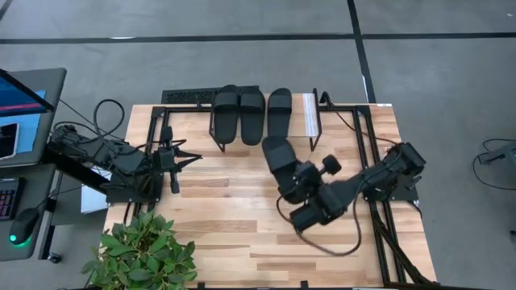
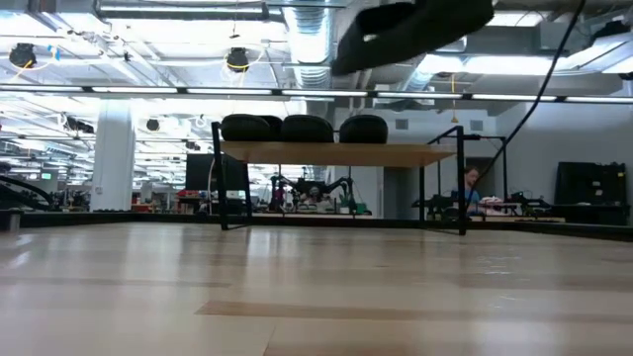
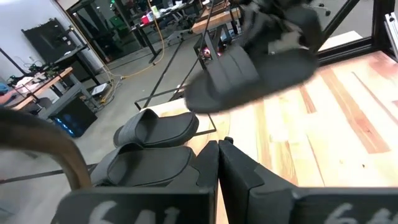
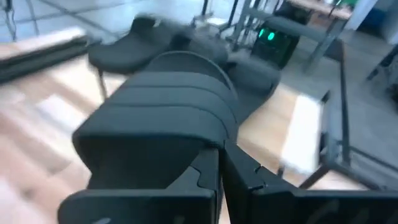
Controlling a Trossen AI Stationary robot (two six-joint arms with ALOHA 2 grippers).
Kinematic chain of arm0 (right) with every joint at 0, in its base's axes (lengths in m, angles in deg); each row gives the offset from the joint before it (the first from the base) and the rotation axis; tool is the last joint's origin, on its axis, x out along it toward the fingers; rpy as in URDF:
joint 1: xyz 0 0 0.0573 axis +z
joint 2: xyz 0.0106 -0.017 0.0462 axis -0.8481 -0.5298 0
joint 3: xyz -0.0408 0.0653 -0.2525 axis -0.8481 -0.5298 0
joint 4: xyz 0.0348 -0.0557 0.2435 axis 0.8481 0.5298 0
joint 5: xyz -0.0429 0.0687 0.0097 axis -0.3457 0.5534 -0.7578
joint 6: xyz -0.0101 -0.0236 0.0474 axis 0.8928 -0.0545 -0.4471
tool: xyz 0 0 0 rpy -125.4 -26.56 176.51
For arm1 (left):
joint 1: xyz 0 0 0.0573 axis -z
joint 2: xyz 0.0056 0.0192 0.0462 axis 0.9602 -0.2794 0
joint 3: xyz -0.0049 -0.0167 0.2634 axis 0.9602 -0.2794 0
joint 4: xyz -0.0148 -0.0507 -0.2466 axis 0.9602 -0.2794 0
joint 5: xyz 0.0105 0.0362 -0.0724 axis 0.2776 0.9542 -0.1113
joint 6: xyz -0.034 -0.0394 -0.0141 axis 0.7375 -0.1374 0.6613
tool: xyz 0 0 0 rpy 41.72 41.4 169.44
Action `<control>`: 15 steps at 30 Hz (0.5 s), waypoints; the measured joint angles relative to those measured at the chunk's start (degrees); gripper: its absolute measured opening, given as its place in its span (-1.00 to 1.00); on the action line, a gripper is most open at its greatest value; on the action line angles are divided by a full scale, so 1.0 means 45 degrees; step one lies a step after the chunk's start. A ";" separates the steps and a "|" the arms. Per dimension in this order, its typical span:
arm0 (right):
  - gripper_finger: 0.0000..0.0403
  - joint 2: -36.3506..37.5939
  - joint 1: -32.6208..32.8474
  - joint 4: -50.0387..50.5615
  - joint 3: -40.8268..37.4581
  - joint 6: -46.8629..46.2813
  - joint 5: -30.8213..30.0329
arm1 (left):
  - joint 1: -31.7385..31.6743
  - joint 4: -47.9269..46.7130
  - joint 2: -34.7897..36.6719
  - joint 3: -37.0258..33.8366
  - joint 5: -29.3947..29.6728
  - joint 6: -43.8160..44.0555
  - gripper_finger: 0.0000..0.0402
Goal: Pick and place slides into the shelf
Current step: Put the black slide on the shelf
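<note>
Slides: from the high view, three are seen side by side on the shelf point(image 1: 310, 121); a fourth slide point(image 1: 278, 157) is carried above the table point(image 1: 226, 225), clenched in the right claw point(image 1: 297, 181). Low view: it hangs high, short of the shelf. Left wrist view: the left claw point(image 3: 217, 163) is pressed closed, empty. Right wrist view: the strap is gripped, judged light, rubbery, flexible.

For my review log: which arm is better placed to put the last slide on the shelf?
Right: its gripper holds the fourth slide just short of the shelf gap. The left gripper is empty, off to the side.
</note>
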 joint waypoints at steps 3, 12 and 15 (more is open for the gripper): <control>-1.00 0.0553 -0.0493 0.0274 0.0026 0.0256 -0.0293 | 0.0004 -0.0014 -0.0010 0.0000 0.0000 -0.0020 -1.00; -1.00 0.1642 -0.2575 0.0277 0.0016 0.1940 -0.0640 | -0.0001 -0.0015 -0.0010 0.0000 0.0000 -0.0016 -1.00; -1.00 0.1821 -0.3349 0.0265 0.0016 0.2396 -0.0609 | 0.0002 -0.0010 -0.0010 0.0000 0.0000 -0.0006 -1.00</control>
